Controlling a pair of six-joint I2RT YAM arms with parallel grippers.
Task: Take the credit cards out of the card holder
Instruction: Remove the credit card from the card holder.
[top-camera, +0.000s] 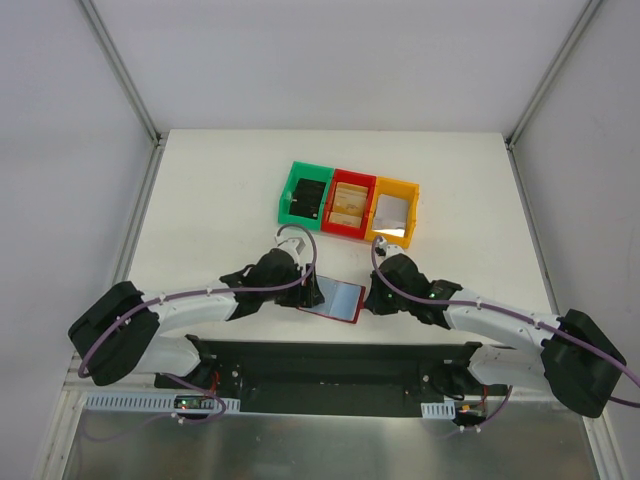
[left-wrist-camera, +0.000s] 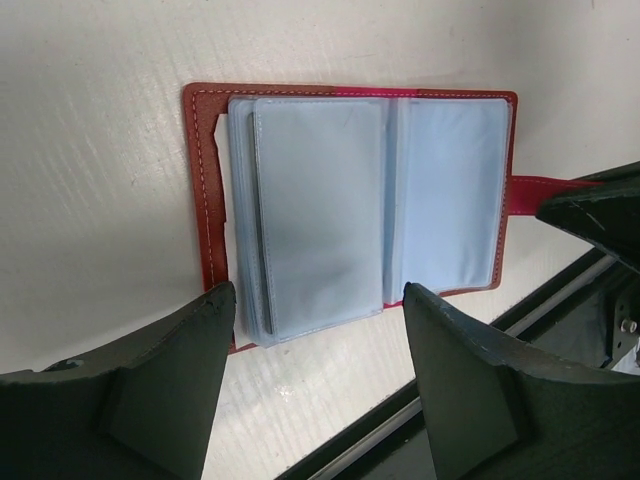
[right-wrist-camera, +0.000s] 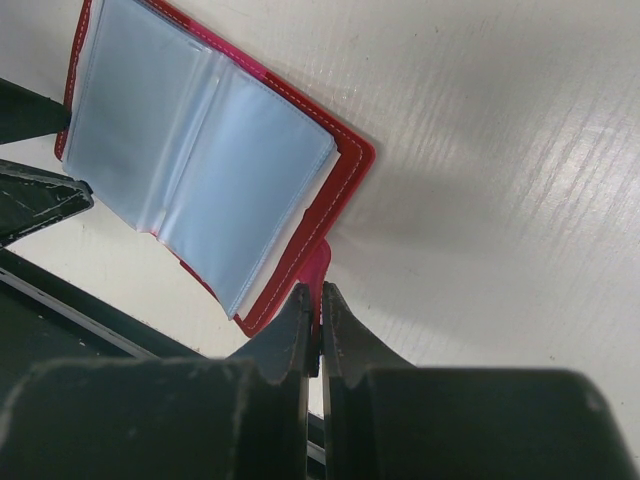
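The white table (top-camera: 220, 200) carries the open card holder (top-camera: 335, 298) and three coloured bins (top-camera: 343, 232).

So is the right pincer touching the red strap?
Touching. The right wrist view shows the right pincer shut on the red strap, pinched between its fingers.

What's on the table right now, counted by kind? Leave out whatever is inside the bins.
Bins: 3, namely the green bin, the red bin and the yellow bin, side by side in a row
Card holder: 1, the card holder, lying open in front of the bins
Total: 4
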